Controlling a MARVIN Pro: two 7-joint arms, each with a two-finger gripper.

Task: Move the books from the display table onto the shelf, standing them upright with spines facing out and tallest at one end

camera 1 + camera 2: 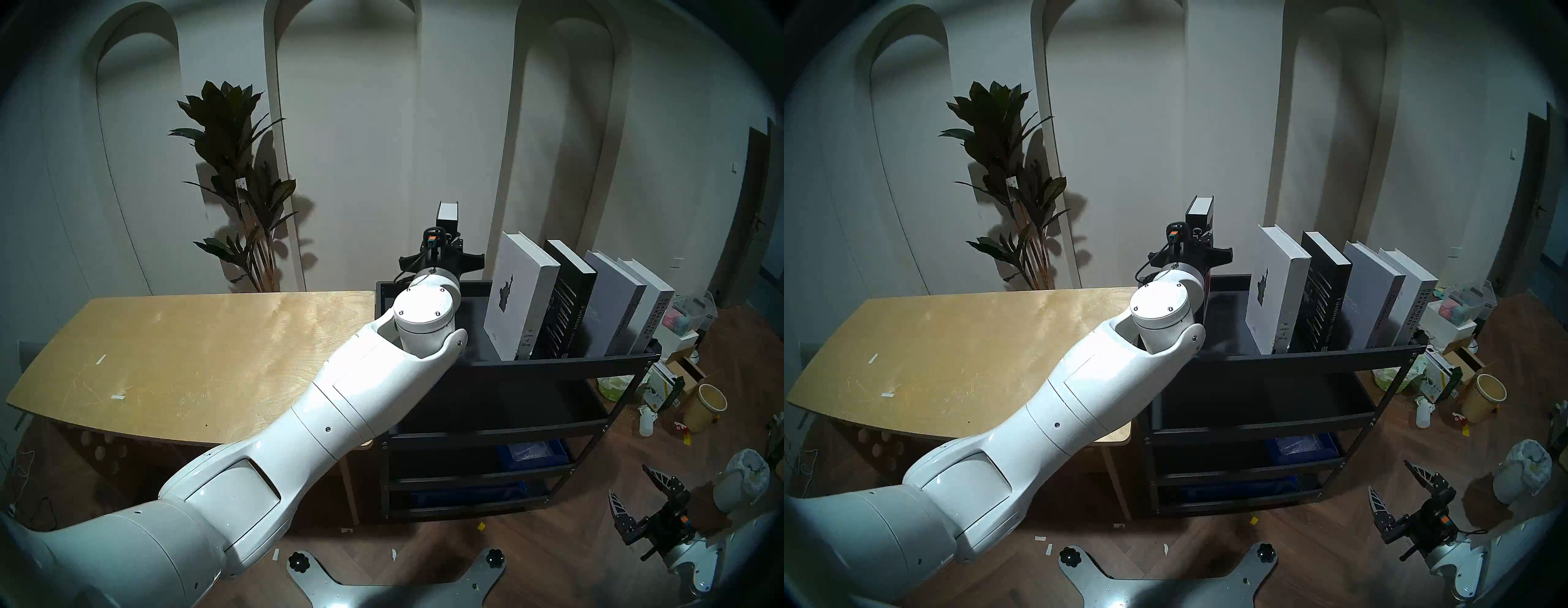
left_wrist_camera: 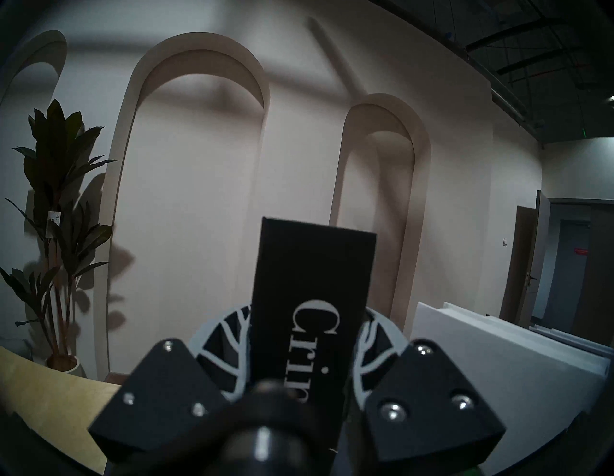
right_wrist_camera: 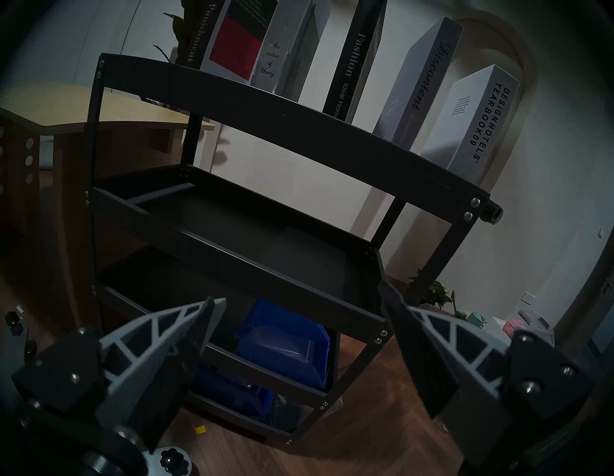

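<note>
Left gripper [image 2: 307,362] clamped narrow on the thick black "Crime and Punishment" hardcover [image 2: 312,286], held upright above the left end of the black metal rack's [image 1: 564,364] top tier. Four hardcovers already stand there, leaning right. Lower it plumb beside the white Statue of Liberty book [image 1: 515,297], spine out. Right gripper [image 3: 300,335] spread wide, empty. Plywood table [image 1: 178,361] bare.

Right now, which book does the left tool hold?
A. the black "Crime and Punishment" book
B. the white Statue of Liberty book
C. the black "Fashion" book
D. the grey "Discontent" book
A: the left tool clamps a black "Crime and Punishment" book whose spine reads "Crim"; the other four stand on the shelf.
</note>
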